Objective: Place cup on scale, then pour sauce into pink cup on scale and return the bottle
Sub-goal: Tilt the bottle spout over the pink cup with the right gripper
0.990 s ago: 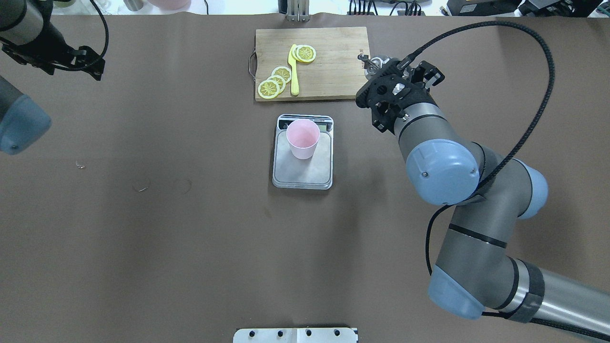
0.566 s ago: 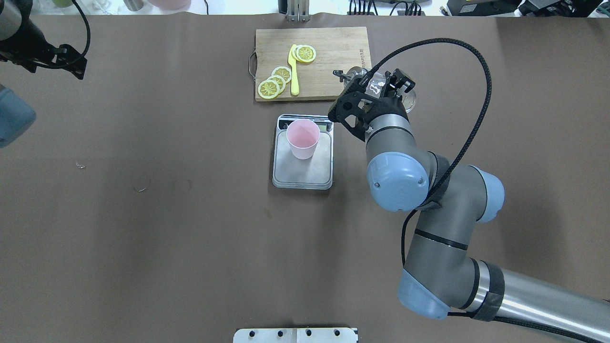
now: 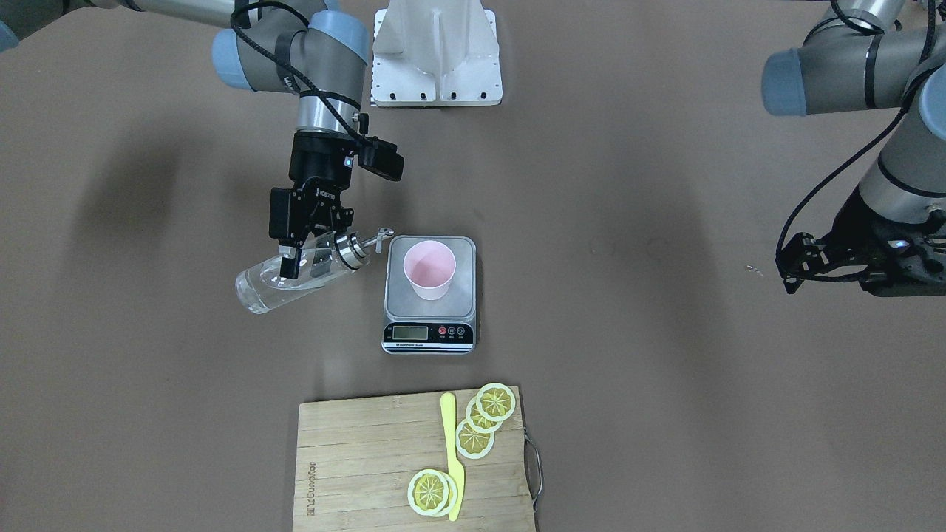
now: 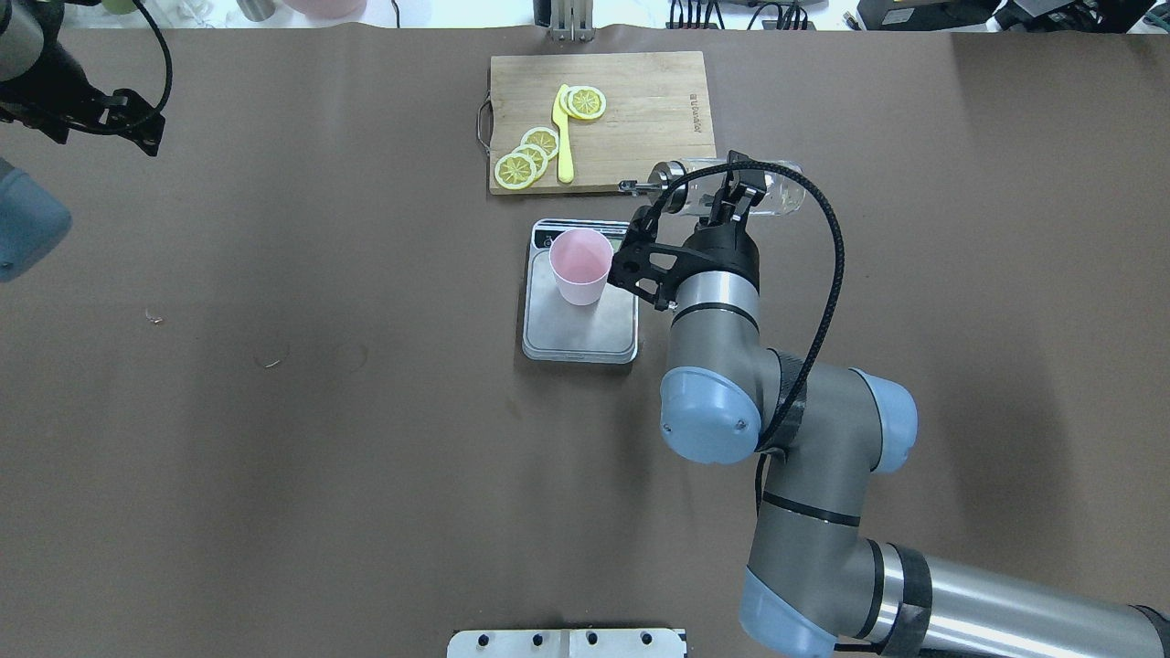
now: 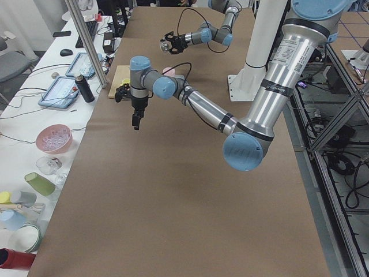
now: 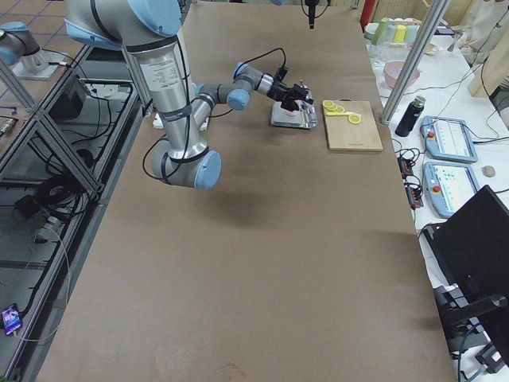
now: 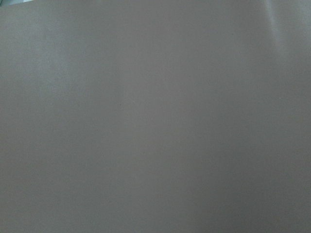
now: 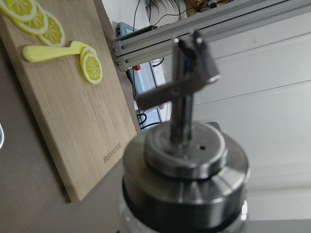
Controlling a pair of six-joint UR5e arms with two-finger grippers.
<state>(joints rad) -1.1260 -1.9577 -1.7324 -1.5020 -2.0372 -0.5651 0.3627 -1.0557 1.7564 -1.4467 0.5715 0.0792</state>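
Swung bottle [image 3: 255, 292] in from worktop's [image 3: 665, 406] far edge, tipped flat, clamped in right claw [image 3: 304, 262]; spout [image 3: 380, 238] short of cup [image 3: 429, 270], could wet scale [image 3: 397, 295]

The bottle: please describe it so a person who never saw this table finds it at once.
On the brown table, find the steel scale with a pink cup on it. Beside it, the right tool holds the bottle in the air, tipped almost flat. It alone on the table is clear glass, its shiny metal spout pointing toward the cup.
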